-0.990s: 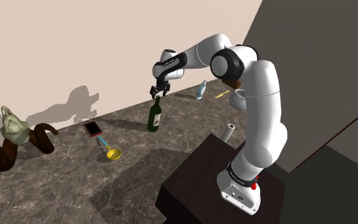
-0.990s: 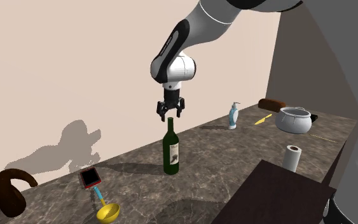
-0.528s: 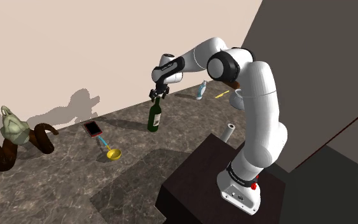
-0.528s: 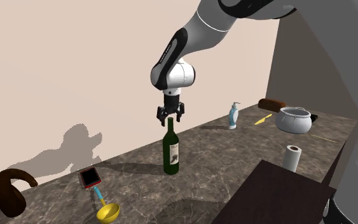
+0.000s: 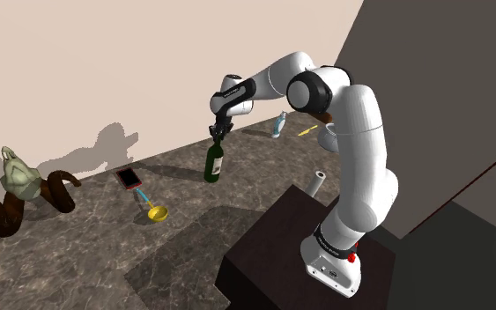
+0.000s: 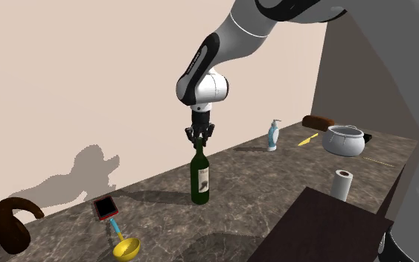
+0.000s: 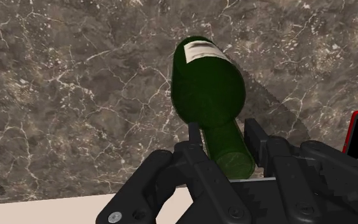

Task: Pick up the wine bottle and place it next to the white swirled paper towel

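Observation:
A dark green wine bottle (image 5: 213,163) with a white label stands upright on the brown marble counter (image 5: 105,238), near the back wall. My black gripper (image 5: 218,132) hangs straight above it and is shut on the top of its neck. From the second exterior view, the gripper (image 6: 199,138) clasps the neck of the bottle (image 6: 200,179) near the mouth. Seen from the wrist, the bottle (image 7: 206,89) has its neck pinched in the gripper (image 7: 225,145). A white paper towel roll (image 6: 341,184) stands upright beside the dark stand, and shows in the shoulder view as the roll (image 5: 318,184).
A red-cased phone (image 6: 106,207) and a yellow ladle (image 6: 126,248) lie to the second exterior view's left of the bottle. A pump bottle (image 6: 273,135), a grey pot (image 6: 344,140) and a brown loaf (image 6: 318,121) sit toward the far end. The dark stand (image 5: 272,255) borders the counter.
The gripper came down over the bottle's top, and its fingers, open half a second ago, have closed on the neck. The bottle has not moved.

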Controlling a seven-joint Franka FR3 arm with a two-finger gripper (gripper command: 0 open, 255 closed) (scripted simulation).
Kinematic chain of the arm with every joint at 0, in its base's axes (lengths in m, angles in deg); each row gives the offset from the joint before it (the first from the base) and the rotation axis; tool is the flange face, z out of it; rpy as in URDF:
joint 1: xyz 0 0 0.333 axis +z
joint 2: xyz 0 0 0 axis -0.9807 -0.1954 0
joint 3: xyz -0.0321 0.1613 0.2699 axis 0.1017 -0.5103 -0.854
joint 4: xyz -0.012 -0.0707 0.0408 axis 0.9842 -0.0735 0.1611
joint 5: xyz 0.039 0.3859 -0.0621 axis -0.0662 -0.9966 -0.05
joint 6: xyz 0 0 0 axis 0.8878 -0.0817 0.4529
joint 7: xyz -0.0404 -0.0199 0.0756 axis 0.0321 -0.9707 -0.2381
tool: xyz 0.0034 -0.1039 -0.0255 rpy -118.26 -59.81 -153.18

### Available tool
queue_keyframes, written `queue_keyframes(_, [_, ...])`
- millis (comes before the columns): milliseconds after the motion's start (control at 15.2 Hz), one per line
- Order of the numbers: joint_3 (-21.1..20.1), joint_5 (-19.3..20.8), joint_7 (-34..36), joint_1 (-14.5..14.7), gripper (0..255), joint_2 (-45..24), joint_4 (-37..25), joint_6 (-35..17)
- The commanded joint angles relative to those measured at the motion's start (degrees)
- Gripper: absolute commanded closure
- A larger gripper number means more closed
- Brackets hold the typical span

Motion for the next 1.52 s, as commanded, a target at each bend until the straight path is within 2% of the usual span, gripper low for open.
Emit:
queue_keyframes(0, [0.0, 0.0, 0.0, 0.0, 255, 0.0, 0.0, 0.0])
queue_keyframes(396, [0.0, 0.0, 0.0, 0.0, 255, 0.0, 0.0, 0.0])
queue_keyframes(1452, [1.1, 1.4, 0.9, 0.7, 255, 7.7, -0.8, 8.5])
